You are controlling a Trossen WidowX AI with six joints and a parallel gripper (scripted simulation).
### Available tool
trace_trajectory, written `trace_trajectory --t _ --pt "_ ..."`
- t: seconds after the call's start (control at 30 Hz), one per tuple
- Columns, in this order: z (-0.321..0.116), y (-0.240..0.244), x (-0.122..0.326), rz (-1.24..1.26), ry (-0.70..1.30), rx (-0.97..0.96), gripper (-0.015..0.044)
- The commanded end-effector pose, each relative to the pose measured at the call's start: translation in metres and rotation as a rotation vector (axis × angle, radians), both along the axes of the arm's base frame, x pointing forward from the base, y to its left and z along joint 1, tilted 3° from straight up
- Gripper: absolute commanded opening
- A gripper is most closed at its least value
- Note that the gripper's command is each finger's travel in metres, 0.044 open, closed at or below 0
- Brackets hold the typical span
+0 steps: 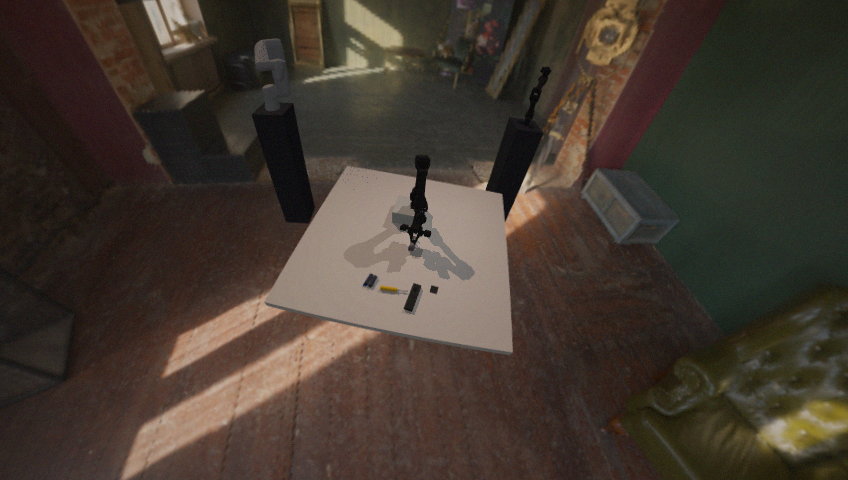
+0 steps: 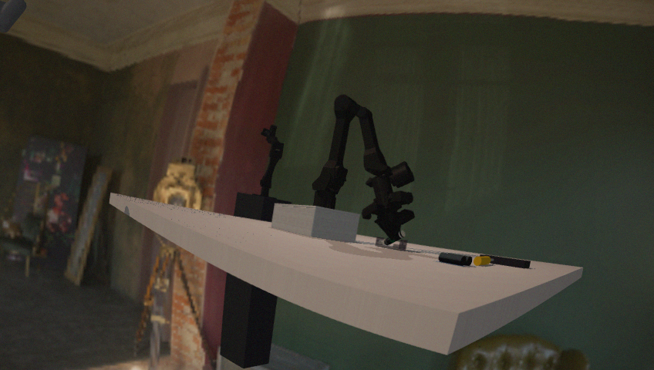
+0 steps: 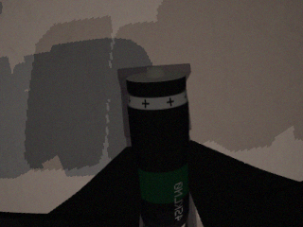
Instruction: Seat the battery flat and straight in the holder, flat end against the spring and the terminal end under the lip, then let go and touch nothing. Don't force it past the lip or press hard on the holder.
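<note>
Fingers (image 1: 412,242) (image 2: 391,239) narrowly parted, gripping dark battery (image 2: 394,245) (image 3: 158,137) with green band; terminal end over holder (image 2: 399,245) (image 3: 122,75) on tabletop (image 1: 321,267) (image 2: 293,261); seating depth cannot be told.

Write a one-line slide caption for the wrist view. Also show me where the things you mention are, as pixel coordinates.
A battery (image 3: 158,137), marked with plus signs and a green band, held in the end effector above a partly hidden holder (image 3: 122,76).
</note>
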State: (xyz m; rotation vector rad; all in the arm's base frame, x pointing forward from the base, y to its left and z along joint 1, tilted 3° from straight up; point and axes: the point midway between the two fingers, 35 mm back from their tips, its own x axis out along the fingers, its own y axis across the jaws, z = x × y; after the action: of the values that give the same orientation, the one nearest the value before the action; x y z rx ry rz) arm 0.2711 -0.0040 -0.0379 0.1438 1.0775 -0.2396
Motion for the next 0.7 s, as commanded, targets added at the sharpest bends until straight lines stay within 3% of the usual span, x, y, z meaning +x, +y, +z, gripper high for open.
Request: trace_trajectory --t 0.0,0.67 --pt "-0.001 0.000 -0.004 -0.007 -0.004 -0.003 0.0066" --pt "-0.002 0.004 -0.020 -0.004 -0.001 0.005 0.0066"
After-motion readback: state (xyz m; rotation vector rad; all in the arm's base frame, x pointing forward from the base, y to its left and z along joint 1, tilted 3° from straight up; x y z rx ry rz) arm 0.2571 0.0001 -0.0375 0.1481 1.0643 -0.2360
